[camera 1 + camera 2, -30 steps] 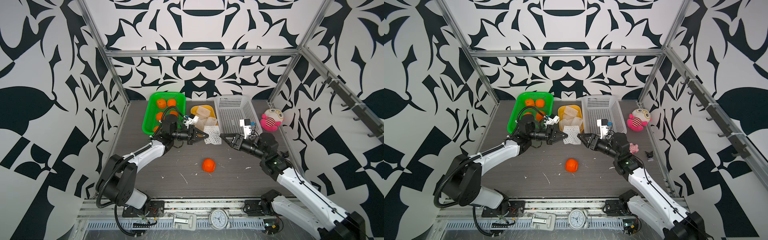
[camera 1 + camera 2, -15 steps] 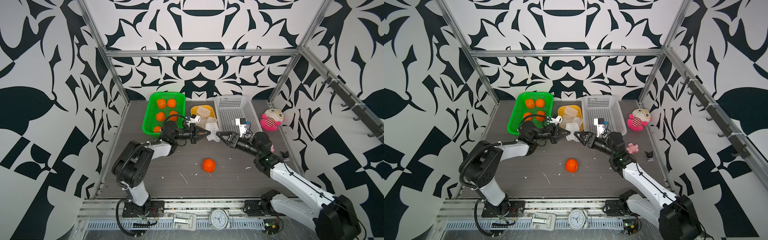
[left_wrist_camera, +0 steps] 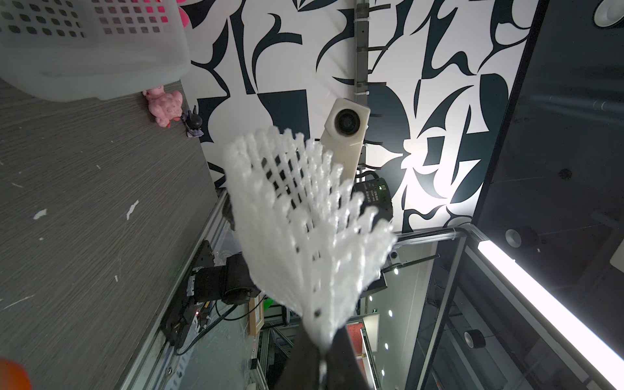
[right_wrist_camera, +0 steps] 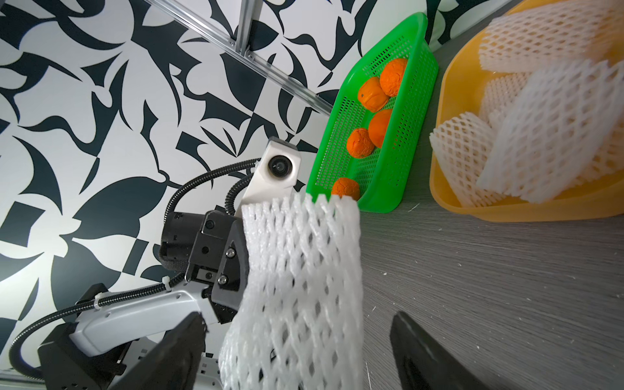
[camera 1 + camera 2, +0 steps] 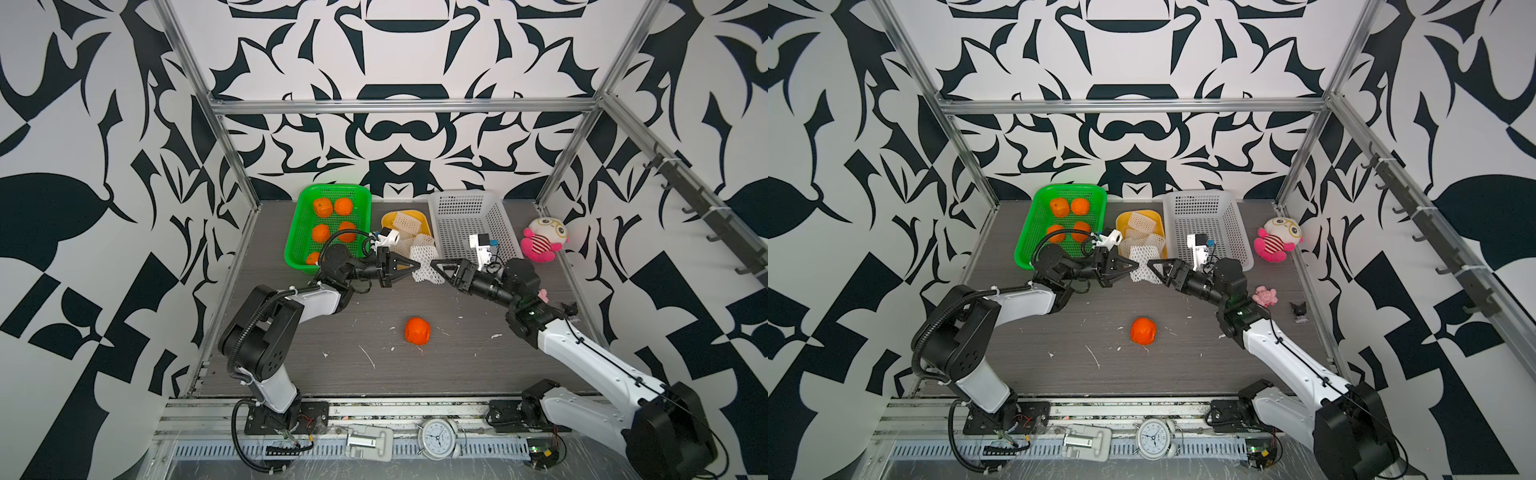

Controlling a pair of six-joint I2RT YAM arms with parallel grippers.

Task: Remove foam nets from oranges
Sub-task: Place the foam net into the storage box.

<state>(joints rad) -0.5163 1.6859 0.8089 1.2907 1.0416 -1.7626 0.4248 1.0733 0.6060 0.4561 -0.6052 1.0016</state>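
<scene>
While left gripper (image 5: 414, 265) clamps the net (image 5: 426, 268) (right gripper (image 5: 437, 271) gapes around it), the tray (image 5: 388, 217) sits just behind: right's drop!

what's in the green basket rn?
Five bare oranges sit inside the green basket. In a top view the left arm covers the near corner, hiding part of the nearest orange.

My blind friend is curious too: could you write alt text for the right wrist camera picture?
A white foam net hangs pinched in the shut left gripper, between the open black jaws of the right gripper. Behind, on the grey table, a green basket holds five oranges and a yellow tray holds more foam nets.
</scene>
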